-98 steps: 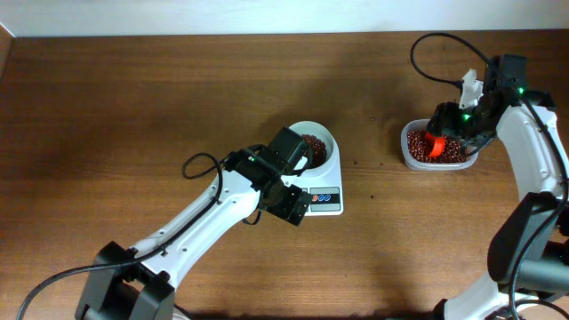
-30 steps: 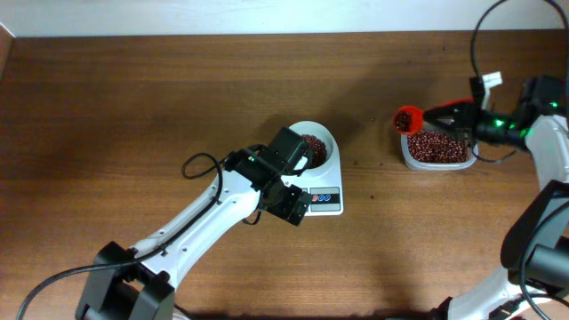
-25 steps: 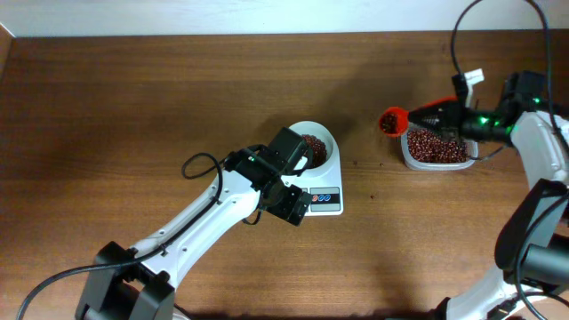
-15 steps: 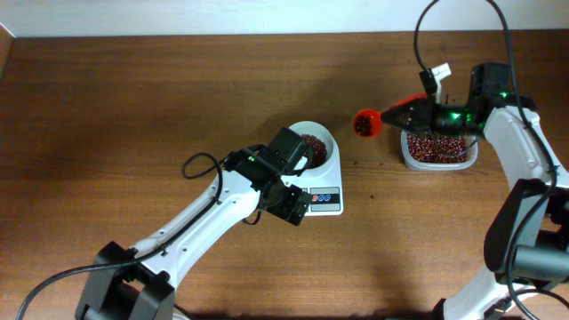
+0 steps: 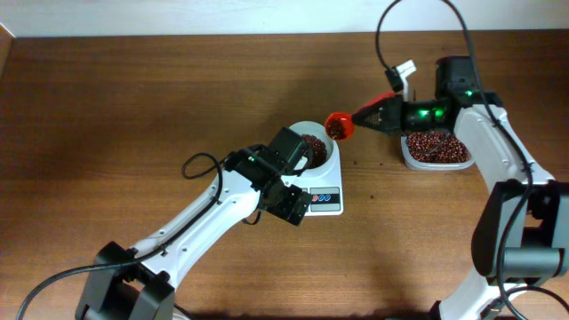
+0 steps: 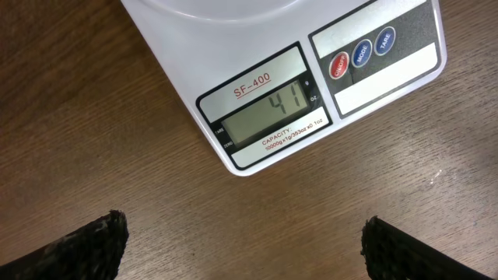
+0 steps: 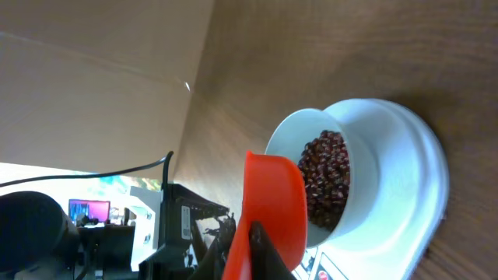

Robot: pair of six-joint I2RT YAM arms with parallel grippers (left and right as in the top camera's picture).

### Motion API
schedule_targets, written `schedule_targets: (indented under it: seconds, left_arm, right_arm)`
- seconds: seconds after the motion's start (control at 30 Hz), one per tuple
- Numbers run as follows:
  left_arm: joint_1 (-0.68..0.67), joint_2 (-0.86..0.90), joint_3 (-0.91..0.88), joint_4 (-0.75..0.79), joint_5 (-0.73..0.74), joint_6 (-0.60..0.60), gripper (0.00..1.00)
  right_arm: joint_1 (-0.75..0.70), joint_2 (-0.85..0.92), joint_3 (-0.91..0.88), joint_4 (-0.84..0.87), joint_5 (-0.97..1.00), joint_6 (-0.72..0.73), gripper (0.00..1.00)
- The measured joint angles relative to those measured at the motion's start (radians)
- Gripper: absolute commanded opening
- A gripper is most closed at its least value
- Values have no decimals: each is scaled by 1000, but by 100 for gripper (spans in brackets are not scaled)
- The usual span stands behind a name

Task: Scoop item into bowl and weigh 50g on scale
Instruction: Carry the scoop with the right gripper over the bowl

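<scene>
The beans (image 5: pixel 313 143) heap in the white bowl (image 7: pixel 359 167) on the scale (image 6: pixel 373 85), just ahead of and below our right gripper (image 5: pixel 372 115), which is clamped tight on a loaded red scoop (image 5: pixel 339 125). More beans fill the clear tub (image 5: pixel 436 151) behind it. Our left gripper (image 6: pixel 247 245) gapes wide and empty over the brown wooden table (image 5: pixel 133 89), just short of the scale's display, which reads 41. A lit monitor (image 7: pixel 87 210) glows beyond the table.

My left arm (image 5: pixel 258 173) blocks the bowl (image 5: pixel 325 147) on its left side. Bare table (image 5: pixel 373 187) lies open between the scale (image 5: pixel 331 191) and the tub (image 5: pixel 407 153).
</scene>
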State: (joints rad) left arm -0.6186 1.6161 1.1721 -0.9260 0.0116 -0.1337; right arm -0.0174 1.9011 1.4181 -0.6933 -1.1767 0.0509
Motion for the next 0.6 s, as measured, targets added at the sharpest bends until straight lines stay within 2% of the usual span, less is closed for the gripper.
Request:
schedule_targets:
  seconds: [0.4,0.6]
  left_arm:
    - [0,0,0,0,-10,0,99]
    - [0,0,0,0,-24,3,99]
  right_arm:
    - [82,0,33,5,100,20,4]
    - [101,0,101,-60,179,24,4]
